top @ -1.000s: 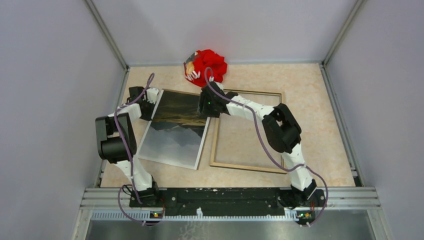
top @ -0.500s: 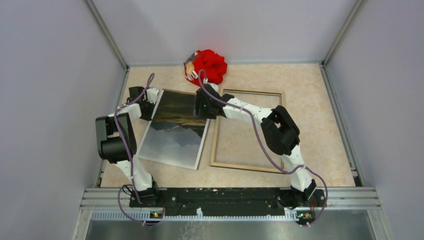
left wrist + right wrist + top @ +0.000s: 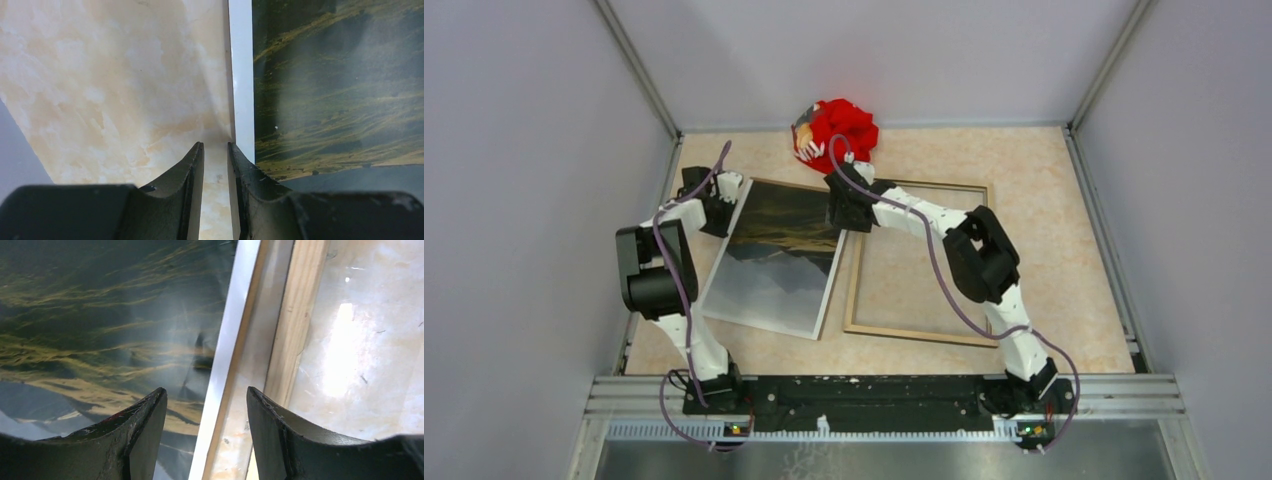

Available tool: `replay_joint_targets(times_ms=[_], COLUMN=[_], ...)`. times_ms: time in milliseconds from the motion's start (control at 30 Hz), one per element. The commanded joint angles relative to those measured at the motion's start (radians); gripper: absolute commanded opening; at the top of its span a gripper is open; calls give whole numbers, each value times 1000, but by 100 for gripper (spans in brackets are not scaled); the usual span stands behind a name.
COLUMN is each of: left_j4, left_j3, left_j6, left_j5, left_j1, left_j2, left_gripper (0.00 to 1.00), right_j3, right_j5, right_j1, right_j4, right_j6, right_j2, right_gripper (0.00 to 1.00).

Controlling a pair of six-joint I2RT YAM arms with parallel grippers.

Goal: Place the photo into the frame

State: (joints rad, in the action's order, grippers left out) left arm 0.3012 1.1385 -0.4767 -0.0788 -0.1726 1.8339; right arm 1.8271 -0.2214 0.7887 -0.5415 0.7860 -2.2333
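The photo (image 3: 774, 270) lies face up on the table, left of centre, slightly skewed. The frame (image 3: 856, 290) lies beside it on the right, wood-coloured side up, with a narrow strip of table between them. My left gripper (image 3: 720, 218) is at the photo's left edge. In the left wrist view it (image 3: 216, 145) is open by a narrow gap and empty, just left of the photo's (image 3: 340, 90) white edge. My right gripper (image 3: 848, 200) is at the photo's right edge. In the right wrist view it (image 3: 206, 390) is open, straddling the photo's (image 3: 100, 315) white edge beside the frame's rail (image 3: 295, 325).
A red cloth bundle (image 3: 839, 132) sits at the back edge, just behind my right gripper. Grey walls close in the table on the left, back and right. The left wall is close to my left arm.
My right gripper shifted left over the photo, then back right and a little farther, to the photo's right edge. My left gripper moved slightly farther. The photo and frame have not moved.
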Motion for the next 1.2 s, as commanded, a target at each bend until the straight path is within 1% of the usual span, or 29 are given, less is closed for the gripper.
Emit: replay_joint_targets(times_ms=[0, 167, 433, 667, 967, 1167], left_j4=[41, 23, 15, 6, -6, -11], left_j3=[-8, -37, -50, -67, -80, -86], left_j6=[14, 24, 30, 30, 53, 56], left_j5=[-41, -51, -43, -41, -24, -16], left_j1=[4, 12, 26, 35, 96, 109], left_j2=[55, 50, 51, 51, 53, 58], left_gripper=[31, 31, 31, 30, 29, 29], right_j3=[-5, -11, 29, 20, 27, 17], right_j5=[-21, -2, 55, 76, 77, 77], right_j1=[-16, -18, -16, -16, -10, -1], right_j4=[-3, 12, 26, 55, 60, 68], right_j6=[-3, 1, 17, 19, 5, 1], right_j2=[-25, -34, -79, -59, -24, -2], right_gripper=[60, 60, 60, 60, 60, 60])
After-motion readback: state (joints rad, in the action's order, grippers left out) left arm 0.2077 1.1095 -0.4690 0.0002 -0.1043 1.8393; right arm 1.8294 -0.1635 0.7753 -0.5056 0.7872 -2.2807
